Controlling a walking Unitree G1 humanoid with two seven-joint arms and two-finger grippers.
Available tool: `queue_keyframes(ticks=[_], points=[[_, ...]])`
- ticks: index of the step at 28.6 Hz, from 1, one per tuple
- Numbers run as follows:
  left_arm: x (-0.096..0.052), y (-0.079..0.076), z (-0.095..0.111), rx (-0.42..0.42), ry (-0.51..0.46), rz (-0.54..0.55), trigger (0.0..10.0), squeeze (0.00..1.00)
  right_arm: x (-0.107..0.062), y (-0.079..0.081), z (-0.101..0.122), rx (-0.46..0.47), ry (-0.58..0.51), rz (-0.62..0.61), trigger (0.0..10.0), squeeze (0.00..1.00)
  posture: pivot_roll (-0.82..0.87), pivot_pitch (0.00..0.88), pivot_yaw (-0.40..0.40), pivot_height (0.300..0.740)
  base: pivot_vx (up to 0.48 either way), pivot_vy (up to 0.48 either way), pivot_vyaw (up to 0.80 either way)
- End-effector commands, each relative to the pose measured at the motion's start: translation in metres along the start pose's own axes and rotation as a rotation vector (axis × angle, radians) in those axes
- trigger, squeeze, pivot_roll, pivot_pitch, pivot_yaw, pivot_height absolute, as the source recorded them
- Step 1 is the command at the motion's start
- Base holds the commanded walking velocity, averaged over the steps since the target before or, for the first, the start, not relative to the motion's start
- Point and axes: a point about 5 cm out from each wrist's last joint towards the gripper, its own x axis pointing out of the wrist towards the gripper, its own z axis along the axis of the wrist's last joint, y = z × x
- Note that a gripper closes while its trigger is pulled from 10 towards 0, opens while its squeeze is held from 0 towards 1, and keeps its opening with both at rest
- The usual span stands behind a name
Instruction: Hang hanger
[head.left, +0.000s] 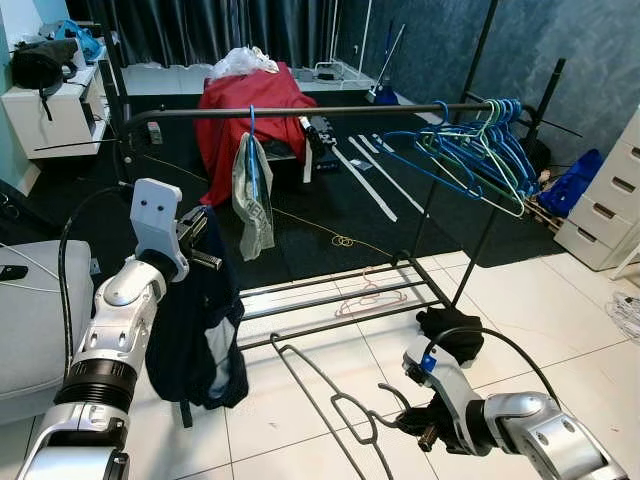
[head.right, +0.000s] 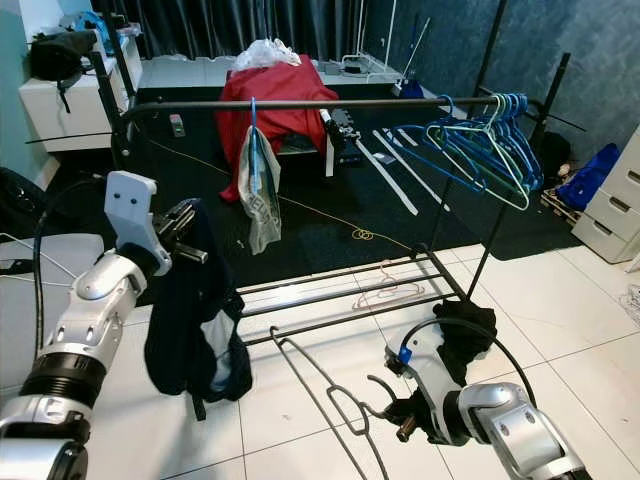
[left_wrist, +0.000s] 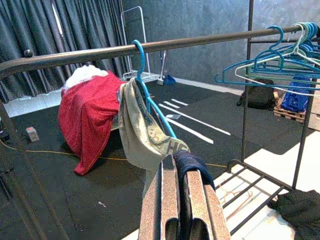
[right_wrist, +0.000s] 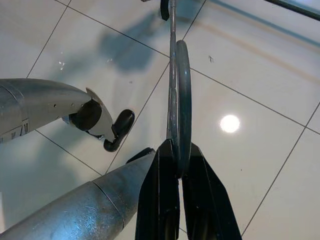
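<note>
While the right gripper (right_wrist: 177, 172) clamps it, the hanger (head.left: 320, 385) lies lengthwise pointing toward the rack (head.left: 300, 112).

Silver arms, black cables, black fingers (right_wrist: 159, 200)

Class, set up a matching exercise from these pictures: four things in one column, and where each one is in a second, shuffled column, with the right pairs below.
Things:
1. dark garment
2. grey hanger
3. pale cloth
4. blue hangers

Places:
A. bunched at the far right end of the rail
B. on a blue hanger near the middle of the rail
C. pinched in the left gripper
D. gripped by the right gripper, low over the tiles

Pairs: 1-C, 2-D, 3-B, 4-A
</note>
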Motion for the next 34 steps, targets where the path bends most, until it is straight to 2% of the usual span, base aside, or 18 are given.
queue_keyframes(ticks=[1,10,20,25,34], points=[[0.003,-0.001,0.010,0.018,-0.039,-0.017,0.0,0.00,0.001,-0.002,0.002,0.003,-0.009,0.009,10.0,0.00,-0.10,0.053,-0.032,0.740,0.000,0.000,0.00],[0.005,-0.004,0.009,0.026,-0.040,-0.025,0.0,0.00,0.004,0.002,0.009,-0.015,-0.016,0.048,10.0,0.00,-0.10,0.054,-0.036,0.740,0.000,0.000,0.00],[0.006,-0.008,0.014,0.011,-0.064,-0.049,0.0,0.00,0.004,-0.001,0.002,-0.002,-0.003,0.023,10.0,0.00,-0.10,0.053,-0.031,0.740,0.000,0.000,0.00],[-0.001,-0.025,0.015,-0.006,-0.082,-0.163,0.0,0.00,0.005,-0.007,0.008,-0.005,-0.025,-0.005,10.0,0.00,-0.09,0.051,-0.031,0.740,0.000,0.000,0.00],[-0.002,-0.032,0.018,-0.018,-0.088,-0.174,0.0,0.00,0.014,-0.005,0.009,0.015,-0.036,0.039,10.0,0.00,-0.08,0.047,-0.035,0.740,0.000,0.000,0.00]])
